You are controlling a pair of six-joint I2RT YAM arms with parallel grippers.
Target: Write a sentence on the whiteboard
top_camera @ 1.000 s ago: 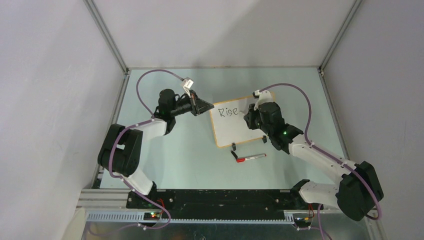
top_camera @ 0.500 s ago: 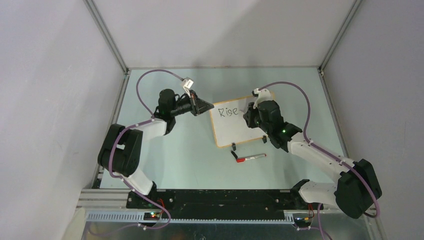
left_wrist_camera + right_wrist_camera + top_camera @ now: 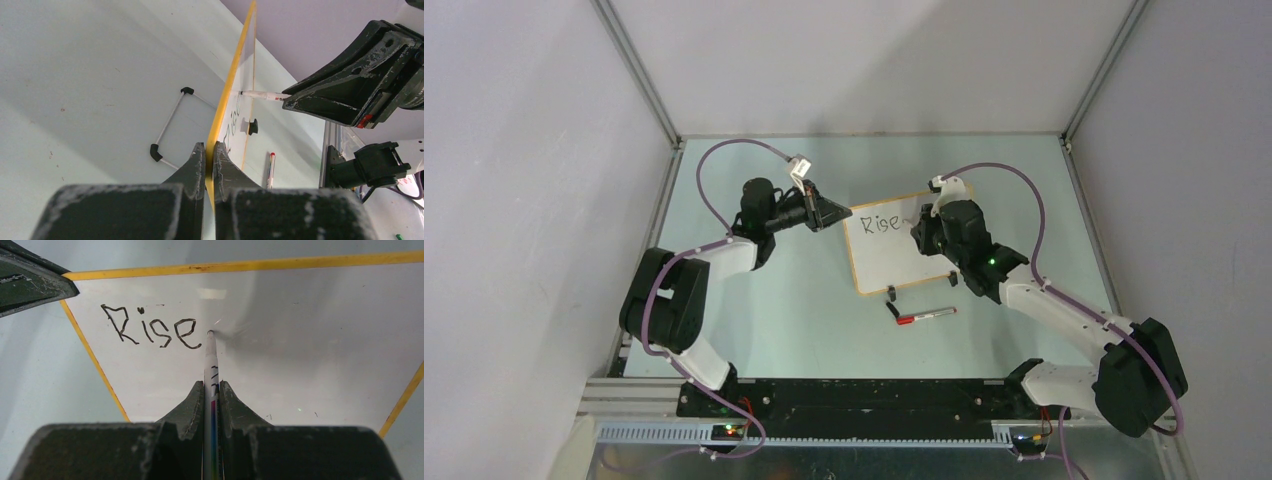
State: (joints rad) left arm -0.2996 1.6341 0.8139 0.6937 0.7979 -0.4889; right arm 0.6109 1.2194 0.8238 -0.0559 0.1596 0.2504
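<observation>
Writing step in hand — whiteboard [image 3: 886, 262] propped on worktop [image 3: 774, 300], left tool [image 3: 210, 148] clamped on its frame; right tool [image 3: 212, 386] clamped on marker [image 3: 210, 352], tip at board just past "Rise"; sentence [image 3: 150, 329] unfinished; next likely the comma — light pressure.

grey walls [image 3: 854, 60], pale green table [image 3: 804, 300]

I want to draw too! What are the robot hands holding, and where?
Left hand pinches the whiteboard by its frame edge; right hand grips the marker by its barrel.

Left claw [image 3: 210, 150] and right claw [image 3: 212, 385] flank the whiteboard [image 3: 894, 255]; a loose marker [image 3: 926, 315] lies along its near side.
</observation>
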